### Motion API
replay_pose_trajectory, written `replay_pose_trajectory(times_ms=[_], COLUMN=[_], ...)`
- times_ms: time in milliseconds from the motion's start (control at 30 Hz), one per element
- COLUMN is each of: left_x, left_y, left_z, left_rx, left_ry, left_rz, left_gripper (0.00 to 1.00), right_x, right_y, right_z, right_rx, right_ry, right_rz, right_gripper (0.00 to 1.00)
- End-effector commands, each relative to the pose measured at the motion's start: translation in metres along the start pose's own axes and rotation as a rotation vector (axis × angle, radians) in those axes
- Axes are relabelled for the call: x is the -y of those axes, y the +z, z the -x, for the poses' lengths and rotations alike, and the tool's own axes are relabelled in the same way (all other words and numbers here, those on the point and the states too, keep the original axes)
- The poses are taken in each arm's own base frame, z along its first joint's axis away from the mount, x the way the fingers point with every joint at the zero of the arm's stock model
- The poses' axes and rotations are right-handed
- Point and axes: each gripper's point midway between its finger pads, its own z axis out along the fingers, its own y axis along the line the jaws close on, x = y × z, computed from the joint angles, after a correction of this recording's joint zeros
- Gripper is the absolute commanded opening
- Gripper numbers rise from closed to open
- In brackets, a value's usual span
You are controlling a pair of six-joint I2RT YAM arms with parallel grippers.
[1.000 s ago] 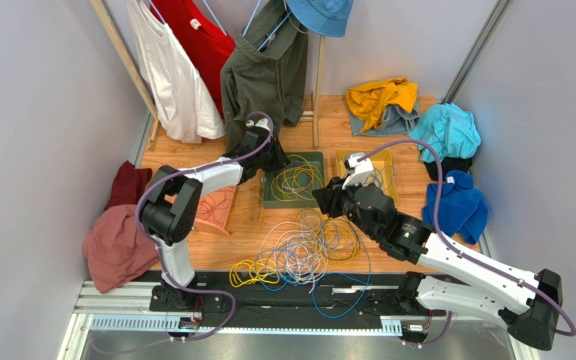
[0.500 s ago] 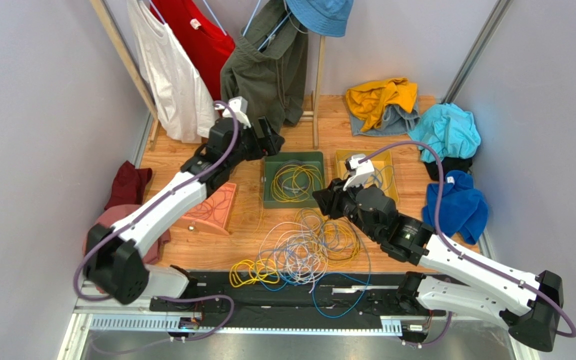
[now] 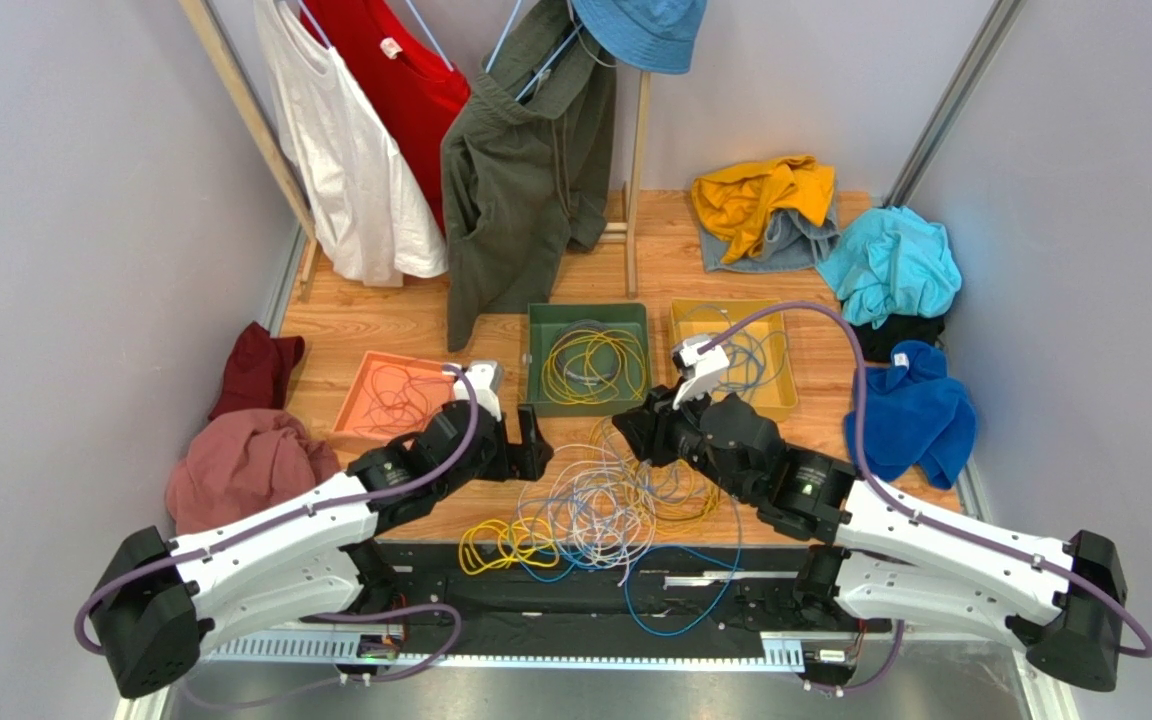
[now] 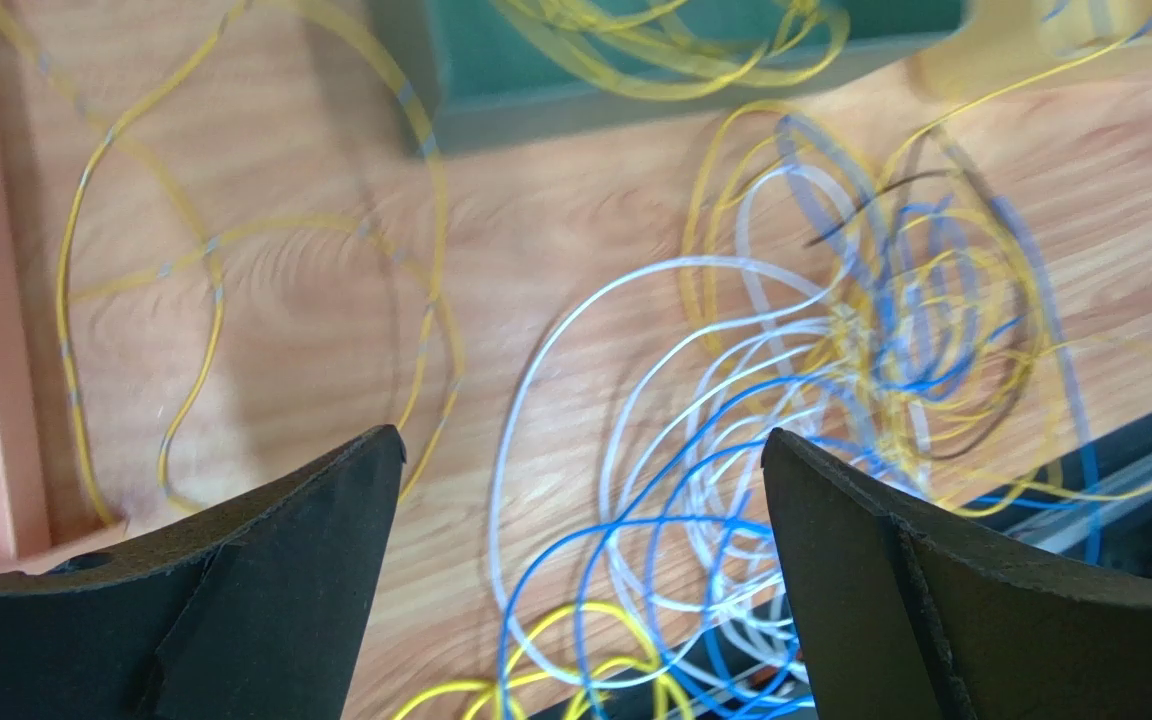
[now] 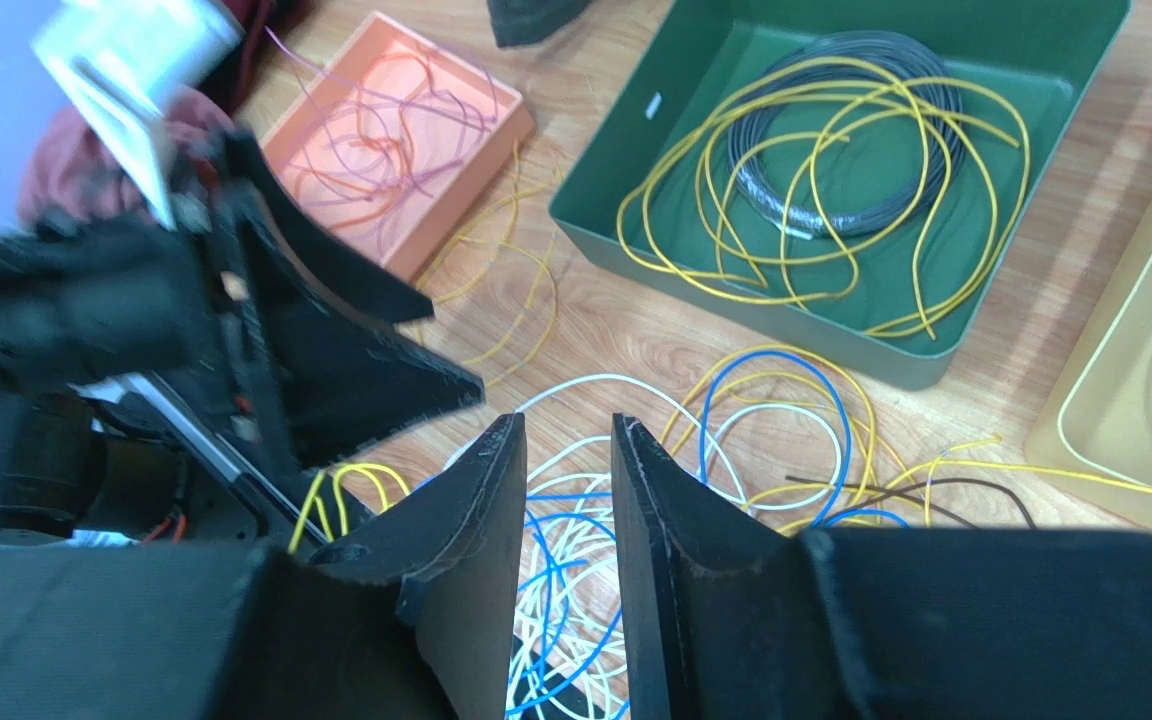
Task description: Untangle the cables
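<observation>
My left gripper (image 4: 579, 458), jaws wide apart, is now back from the green tray (image 3: 587, 309) above the cables (image 3: 597, 503) heaped mid-table, right gripper (image 5: 567, 428) barely parted and empty opposite, so I judge another pull starts.

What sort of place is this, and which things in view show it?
Probably a robot test cell, not a home: plain grey walls box in a wooden table, the left arm and right arm are mounted at its near edge, and hanging clothes and loose cables look staged.
</observation>
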Motion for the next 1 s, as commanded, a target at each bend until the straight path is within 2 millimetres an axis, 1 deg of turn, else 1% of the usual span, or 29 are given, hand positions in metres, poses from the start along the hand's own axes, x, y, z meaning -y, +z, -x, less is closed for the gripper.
replay_pose_trajectory(times_ms=[0, 67, 167, 200, 267, 333, 367, 400, 533, 567, 633, 667, 700, 733, 800, 833, 867, 900, 933, 967], left_x=[-0.008, -0.016, -0.030, -0.034, -0.040, -0.041, -0.047, -0.044, -0.048, -0.050, -0.052, -0.052, -0.052, -0.051, -0.050, -0.051, -0.050, -0.051, -0.052, -0.052], left_y=[-0.004, -0.002, 0.007, 0.015, 0.024, 0.036, 0.040, 0.047, 0.061, 0.063, 0.068, 0.069, 0.071, 0.071, 0.072, 0.071, 0.070, 0.066, 0.063, 0.055], left_z=[0.002, -0.001, -0.003, -0.009, -0.015, -0.020, -0.026, -0.024, -0.022, -0.021, -0.025, -0.027, -0.029, -0.031, -0.037, -0.039, -0.041, -0.042, -0.044, -0.042], left_rx=[0.072, 0.078, 0.082, 0.067, 0.056, 0.046, 0.032, 0.045, 0.045, 0.042, 0.025, 0.013, 0.006, -0.004, -0.026, -0.034, -0.044, -0.051, -0.057, -0.056], left_ry=[-0.060, -0.058, -0.040, -0.030, -0.030, -0.050, -0.054, -0.074, -0.094, -0.102, -0.106, -0.111, -0.116, -0.116, -0.117, -0.113, -0.110, -0.105, -0.102, -0.098], left_rz=[0.022, 0.057, 0.132, 0.157, 0.183, 0.190, 0.206, 0.198, 0.213, 0.216, 0.220, 0.214, 0.210, 0.204, 0.193, 0.192, 0.186, 0.186, 0.189, 0.187], left_gripper=[0.99, 0.99, 0.99, 0.99, 0.99, 0.99, 0.98, 0.97, 0.91, 0.88, 0.83, 0.77, 0.73, 0.63, 0.53, 0.41, 0.33, 0.21, 0.00, 0.00], right_x=[-0.001, 0.001, 0.002, 0.003, 0.002, 0.003, 0.003, 0.003, 0.004, 0.005, 0.007, 0.008, 0.009, 0.010, 0.011, 0.011, 0.011, 0.012, 0.012, 0.012], right_y=[-0.010, -0.012, -0.012, -0.012, -0.013, -0.013, -0.014, -0.014, -0.017, -0.017, -0.019, -0.019, -0.020, -0.020, -0.021, -0.021, -0.021, -0.022, -0.022, -0.023], right_z=[0.007, 0.003, -0.001, -0.001, -0.001, -0.001, 0.000, 0.001, 0.002, 0.002, 0.001, 0.002, 0.002, 0.001, 0.001, 0.002, 0.000, 0.001, 0.001, 0.002], right_rx=[0.038, 0.032, 0.027, 0.028, 0.029, 0.031, 0.032, 0.036, 0.041, 0.042, 0.043, 0.045, 0.048, 0.049, 0.053, 0.056, 0.052, 0.055, 0.055, 0.059], right_ry=[0.028, 0.034, 0.040, 0.044, 0.044, 0.042, 0.044, 0.042, 0.038, 0.036, 0.032, 0.032, 0.033, 0.032, 0.033, 0.035, 0.033, 0.034, 0.035, 0.036], right_rz=[0.002, -0.003, -0.010, -0.011, -0.011, -0.015, -0.014, -0.016, -0.022, -0.025, -0.032, -0.032, -0.037, -0.039, -0.040, -0.040, -0.041, -0.041, -0.042, -0.040], right_gripper=[0.31, 0.31, 0.31, 0.30, 0.30, 0.30, 0.30, 0.30, 0.30, 0.30, 0.30, 0.30, 0.30, 0.29, 0.30, 0.29, 0.29, 0.29, 0.29, 0.29])
